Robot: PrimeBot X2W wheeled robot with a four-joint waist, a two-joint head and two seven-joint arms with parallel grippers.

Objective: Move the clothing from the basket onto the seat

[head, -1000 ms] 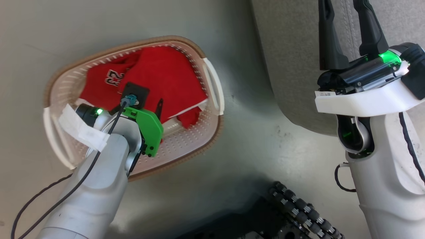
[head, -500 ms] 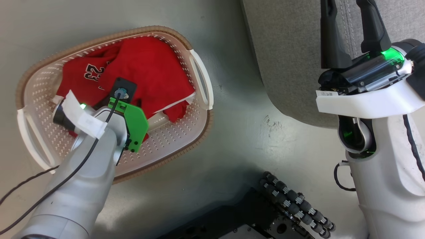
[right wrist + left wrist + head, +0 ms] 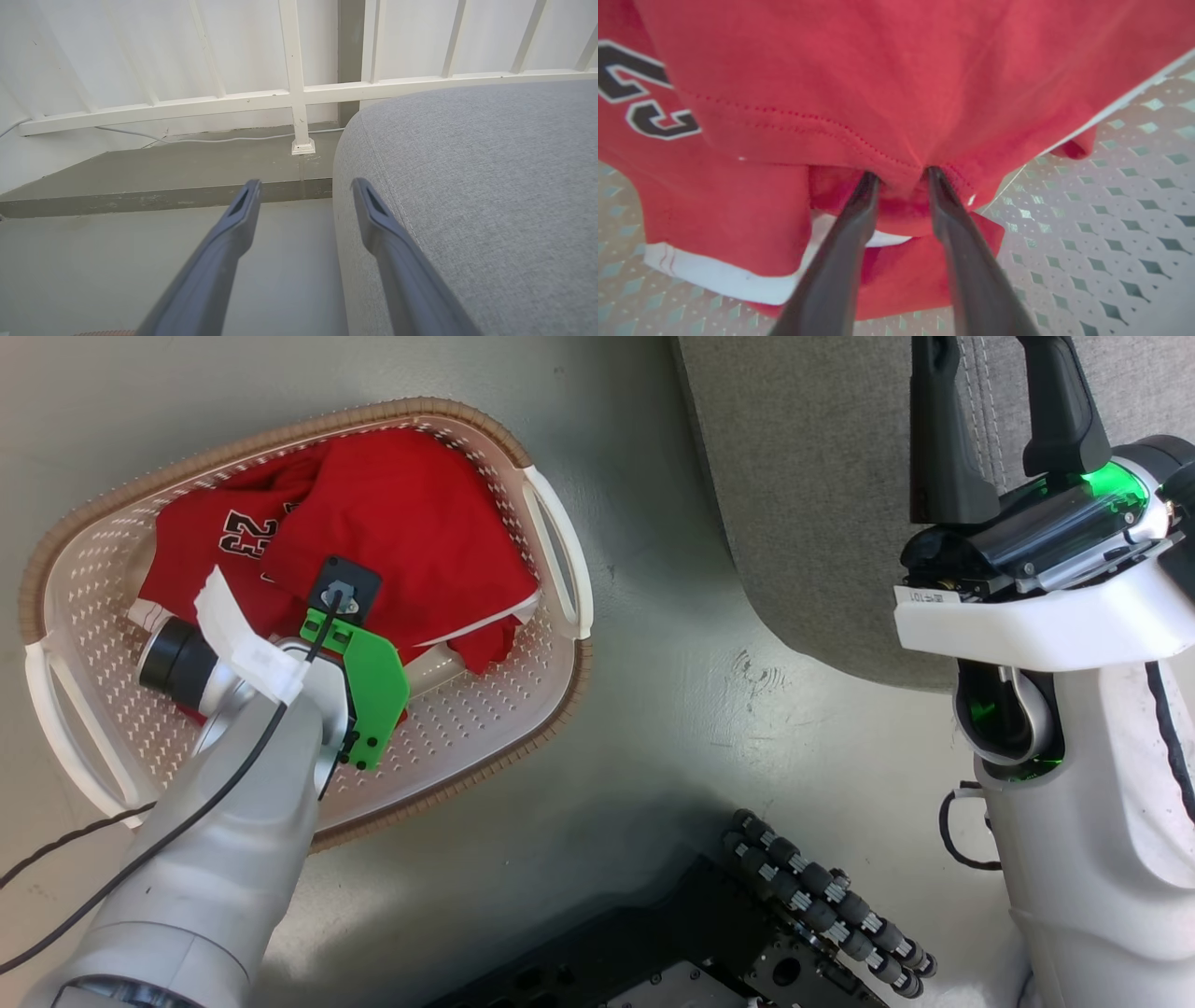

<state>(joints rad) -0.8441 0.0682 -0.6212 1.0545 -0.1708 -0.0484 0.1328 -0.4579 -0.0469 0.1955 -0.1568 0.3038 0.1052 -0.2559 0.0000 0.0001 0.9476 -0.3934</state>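
The red clothing [image 3: 401, 523] lies bunched in the cream basket [image 3: 523, 728] on the floor at the left, dark numbers facing up. My left arm reaches down into the basket, its wrist covering the fingers. In the left wrist view my left gripper [image 3: 901, 175] has its jaws narrowed on a puckered fold of the clothing [image 3: 878, 70] at a stitched hem, above the basket's perforated bottom [image 3: 1111, 210]. My right gripper [image 3: 994, 373] stands open and empty over the edge of the grey seat [image 3: 822, 504]. The right wrist view has the gripper [image 3: 306, 184] beside the seat [image 3: 490, 186].
Grey floor [image 3: 653, 756] separates basket and seat. My dark base with black roller wheels [image 3: 822, 915] sits at the bottom. Beyond the seat run a raised step [image 3: 163, 186] and a white railing [image 3: 299, 93] with a cable along the wall.
The head camera has shifted, sliding the whole picture. My left gripper has sunk deeper into the basket, and its jaws have come closer together on the fabric. The right arm holds its pose.
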